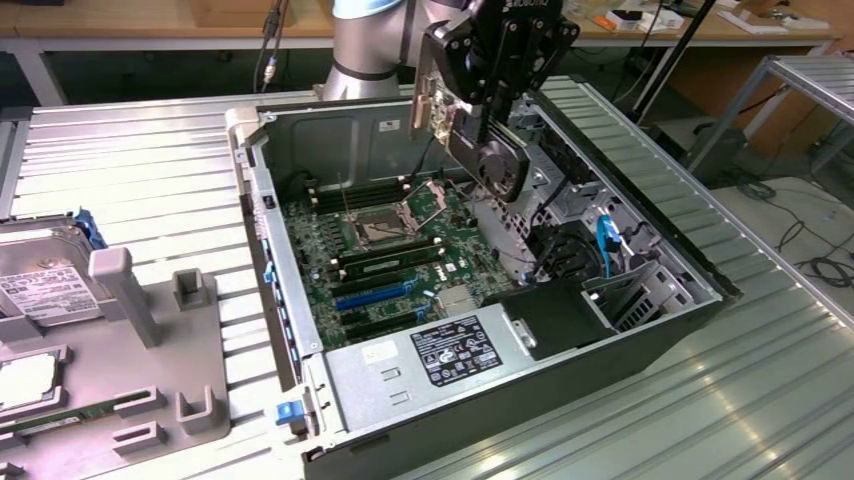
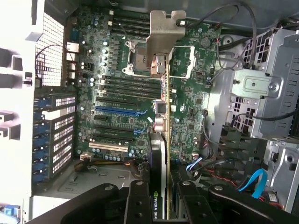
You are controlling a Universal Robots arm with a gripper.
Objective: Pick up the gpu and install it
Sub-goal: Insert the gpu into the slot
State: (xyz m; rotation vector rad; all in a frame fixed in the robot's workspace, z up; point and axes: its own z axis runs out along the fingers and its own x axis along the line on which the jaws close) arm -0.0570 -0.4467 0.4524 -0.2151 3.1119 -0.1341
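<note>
Your tool (image 1: pixel 478 112) is clamped on the gpu (image 1: pixel 499 166), which hangs edge-down above the board (image 1: pixel 400 215). The blue slot (image 2: pixel 117 111) lies just beside the gpu, whose edge looks crosswise to it.

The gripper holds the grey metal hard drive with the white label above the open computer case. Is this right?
No: the gripper holds the thin black card with a round fan above the open computer case. The exterior view shows this; the grey hard drive lies at that view's left.
</note>
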